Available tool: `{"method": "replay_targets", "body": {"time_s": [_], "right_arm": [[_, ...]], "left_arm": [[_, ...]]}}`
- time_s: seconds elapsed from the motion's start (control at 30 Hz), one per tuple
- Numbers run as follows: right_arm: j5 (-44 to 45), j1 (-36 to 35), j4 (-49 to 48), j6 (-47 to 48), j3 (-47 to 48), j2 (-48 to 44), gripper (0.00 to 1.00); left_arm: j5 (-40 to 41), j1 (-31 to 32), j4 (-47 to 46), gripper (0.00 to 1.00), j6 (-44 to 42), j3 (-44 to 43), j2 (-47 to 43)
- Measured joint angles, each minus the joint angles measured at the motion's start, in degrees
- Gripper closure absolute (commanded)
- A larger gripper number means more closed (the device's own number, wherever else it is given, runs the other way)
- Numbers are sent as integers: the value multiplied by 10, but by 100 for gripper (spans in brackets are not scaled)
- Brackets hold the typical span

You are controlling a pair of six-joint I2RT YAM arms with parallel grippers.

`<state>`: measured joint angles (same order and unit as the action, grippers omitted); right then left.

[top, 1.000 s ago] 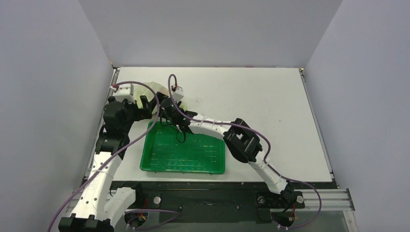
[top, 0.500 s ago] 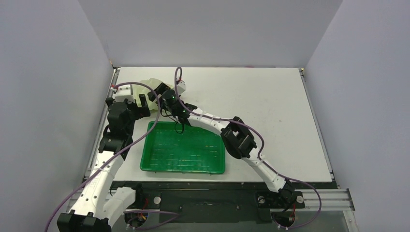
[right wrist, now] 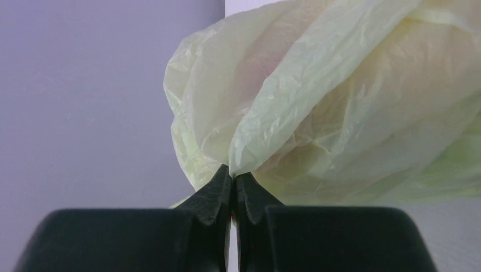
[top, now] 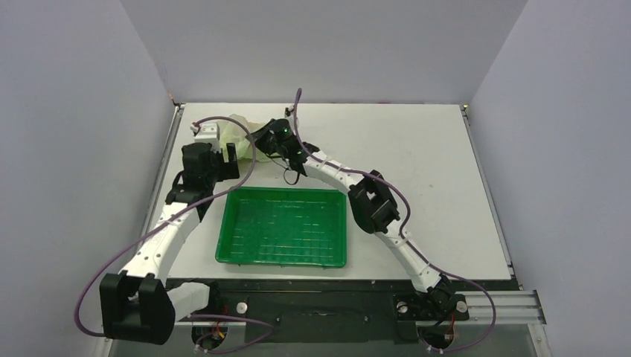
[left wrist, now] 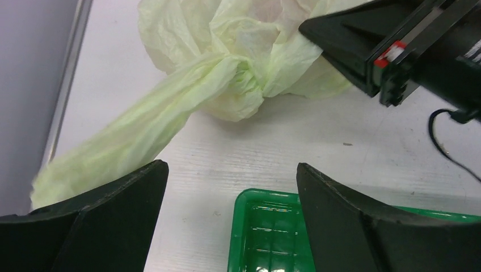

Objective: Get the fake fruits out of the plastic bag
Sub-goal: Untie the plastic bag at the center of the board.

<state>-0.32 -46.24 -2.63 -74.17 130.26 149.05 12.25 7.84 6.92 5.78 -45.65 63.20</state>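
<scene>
- Moved farther back since earlier: right arm; right gripper (top: 254, 136) at plastic bag (top: 236, 123), left gripper (top: 227, 158) beside, green tray (top: 283, 230) nearer.
- Left wrist: spread wide, empty; bag on table (left wrist: 283, 158) ahead.
- Right wrist: clenched on bag fold.

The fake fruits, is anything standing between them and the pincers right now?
Yes, the plastic bag itself. It wraps the fake fruits out of clear view, and it looks knotted shut. The right pincer is shut on a fold of the film; the left pincer hangs open, gripping nothing.
</scene>
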Motion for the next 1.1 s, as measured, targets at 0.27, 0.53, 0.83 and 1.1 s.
{"method": "replay_targets", "body": {"time_s": [0.27, 0.53, 0.83, 1.1], "right_arm": [[-103, 60, -1, -73, -9, -25, 100], [-132, 53, -7, -117, -26, -32, 100], [-147, 39, -7, -134, -41, -55, 100], [-155, 42, -7, -137, -57, -77, 100]], "left_arm": [[-133, -29, 34, 29, 25, -87, 153], [-188, -34, 90, 37, 54, -219, 278], [-162, -33, 125, 42, 45, -239, 303], [-140, -23, 142, 54, 36, -239, 303]]}}
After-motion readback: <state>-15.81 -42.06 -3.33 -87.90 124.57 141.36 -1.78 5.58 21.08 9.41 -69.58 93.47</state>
